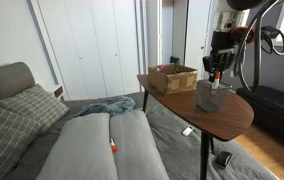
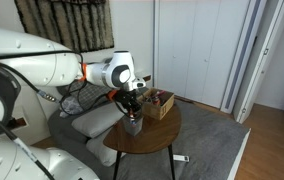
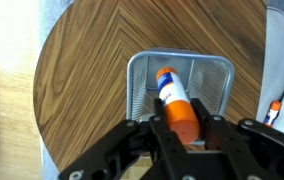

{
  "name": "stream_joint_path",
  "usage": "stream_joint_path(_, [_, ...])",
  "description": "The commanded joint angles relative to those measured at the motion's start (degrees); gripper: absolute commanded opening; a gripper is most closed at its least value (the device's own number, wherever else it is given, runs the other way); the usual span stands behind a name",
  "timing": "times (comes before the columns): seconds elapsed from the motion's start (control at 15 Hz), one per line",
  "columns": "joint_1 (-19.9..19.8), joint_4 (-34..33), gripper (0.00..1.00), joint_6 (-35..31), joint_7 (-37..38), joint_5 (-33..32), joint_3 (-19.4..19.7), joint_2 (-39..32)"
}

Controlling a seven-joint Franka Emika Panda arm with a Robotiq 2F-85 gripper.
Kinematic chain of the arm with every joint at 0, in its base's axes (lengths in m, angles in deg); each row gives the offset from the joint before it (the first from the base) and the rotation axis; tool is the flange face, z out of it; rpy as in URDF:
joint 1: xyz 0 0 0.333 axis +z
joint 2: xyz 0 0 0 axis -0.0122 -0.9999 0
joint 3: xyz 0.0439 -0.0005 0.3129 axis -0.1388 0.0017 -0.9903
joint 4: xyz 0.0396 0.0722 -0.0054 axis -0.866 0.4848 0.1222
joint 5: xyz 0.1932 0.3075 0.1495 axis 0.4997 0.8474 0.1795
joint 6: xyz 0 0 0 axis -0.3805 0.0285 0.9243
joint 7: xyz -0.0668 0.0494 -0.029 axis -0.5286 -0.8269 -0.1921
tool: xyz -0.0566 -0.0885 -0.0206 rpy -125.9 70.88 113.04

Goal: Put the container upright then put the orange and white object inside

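In the wrist view our tool (image 3: 187, 128) was clenched on the orange and white object (image 3: 174, 95), gripping its orange end at six o'clock. We judged it light, stiff and slippery, best held mid-body. Beyond, the container (image 3: 140, 90) stood upright on the bench (image 3: 82, 60), mouth under the object.

The arm (image 2: 42, 62) reaches forward in a bend of thick white links, and the wrist (image 2: 118, 72) at its end turns the pincer (image 2: 131, 106) straight down. In both exterior views the pincer hangs vertical below the wrist, dark against the room behind it. In the wrist view the pincer (image 3: 185, 128) comes in from the bottom edge. Its two black fingers (image 3: 140, 140) are drawn in and clamp the orange and white object (image 3: 175, 95) by its orange body, with the white band and orange tip jutting out beyond the fingertips.
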Motion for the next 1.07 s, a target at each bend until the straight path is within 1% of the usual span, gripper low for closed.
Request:
stream_joint_path(0.0, [0.32, 2.43, 0.08, -3.22, -1.41, 1.9, 0.61, 0.49])
stream_joint_path(1.0, [0.3, 5.14, 0.08, -8.6, -1.01, 3.88, 0.6, -1.26])
